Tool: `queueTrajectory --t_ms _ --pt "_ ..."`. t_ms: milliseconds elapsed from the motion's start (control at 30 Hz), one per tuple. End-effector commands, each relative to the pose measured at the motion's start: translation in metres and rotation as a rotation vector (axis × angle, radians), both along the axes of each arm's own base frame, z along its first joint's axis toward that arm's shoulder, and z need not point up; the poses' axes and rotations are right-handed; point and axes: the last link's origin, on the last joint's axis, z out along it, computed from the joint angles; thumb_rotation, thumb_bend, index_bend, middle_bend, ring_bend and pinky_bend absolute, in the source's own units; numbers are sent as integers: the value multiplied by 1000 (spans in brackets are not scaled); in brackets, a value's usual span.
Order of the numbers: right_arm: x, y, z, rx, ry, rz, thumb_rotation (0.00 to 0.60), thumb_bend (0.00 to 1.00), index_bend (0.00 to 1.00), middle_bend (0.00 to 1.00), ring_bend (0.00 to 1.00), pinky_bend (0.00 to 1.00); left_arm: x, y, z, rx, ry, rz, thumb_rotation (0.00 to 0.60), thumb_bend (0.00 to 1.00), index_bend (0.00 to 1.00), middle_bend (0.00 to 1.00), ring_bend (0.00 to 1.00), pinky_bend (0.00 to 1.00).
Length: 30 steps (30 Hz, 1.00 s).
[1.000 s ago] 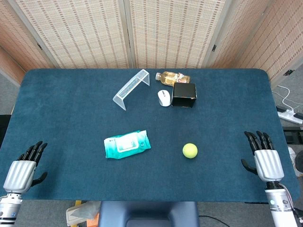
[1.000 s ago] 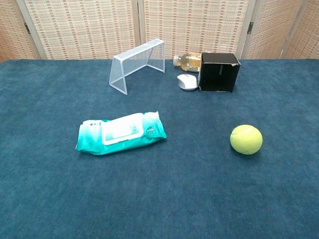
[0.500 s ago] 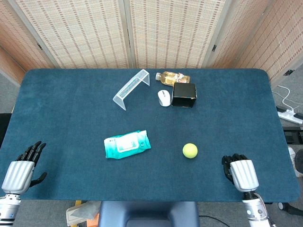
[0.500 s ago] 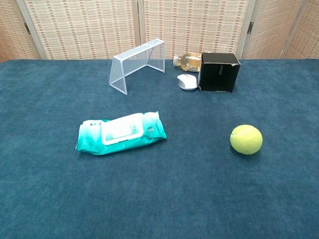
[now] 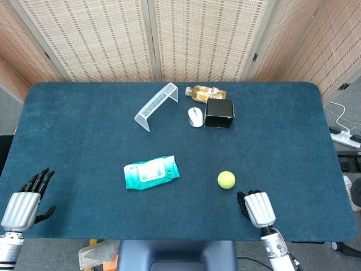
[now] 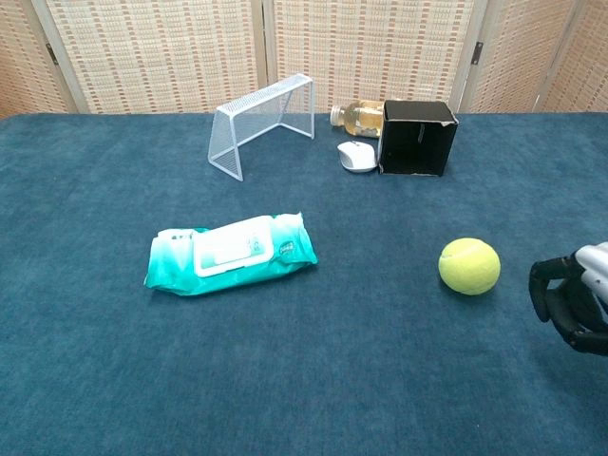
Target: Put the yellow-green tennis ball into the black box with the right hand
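The yellow-green tennis ball (image 5: 226, 179) (image 6: 469, 266) lies on the blue table, right of centre and near the front. My right hand (image 5: 258, 208) (image 6: 574, 301) hovers just right of it and slightly nearer the front edge, back up, fingers bent downward and apart, holding nothing and a short gap from the ball. The black box (image 5: 219, 113) (image 6: 416, 138) stands at the back centre, open side to the front. My left hand (image 5: 22, 206) hovers at the front left corner with its fingers spread and nothing in it; only the head view shows it.
A white mouse (image 5: 195, 117) (image 6: 356, 156) lies against the box's left side, a bottle (image 5: 206, 91) (image 6: 357, 116) on its side behind it. A clear wire rack (image 5: 156, 105) (image 6: 263, 123) stands back left of centre. A teal wipes pack (image 5: 151, 172) (image 6: 231, 252) lies left of the ball.
My right hand has moved left along the front edge from the right side to beside the ball, its fingers bending downward; it now shows in the chest view. The left hand has barely shifted.
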Motion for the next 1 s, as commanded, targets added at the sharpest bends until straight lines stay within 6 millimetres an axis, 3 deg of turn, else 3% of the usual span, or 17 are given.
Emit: queueTrajectory --t_ms 33,500,1000 --pt "4 -6 -12 24 -27 15 600 710 831 901 687 696 0 0 0 -1 0 1 600 266 83 168 154 364" --pt "1 -33 -33 56 -69 49 600 708 830 903 688 696 0 1 0 -2 1 3 600 266 83 168 154 364" --pt "-16 -84 -41 28 -45 11 600 703 831 903 688 697 0 0 -1 -7 1 2 600 266 83 168 154 364"
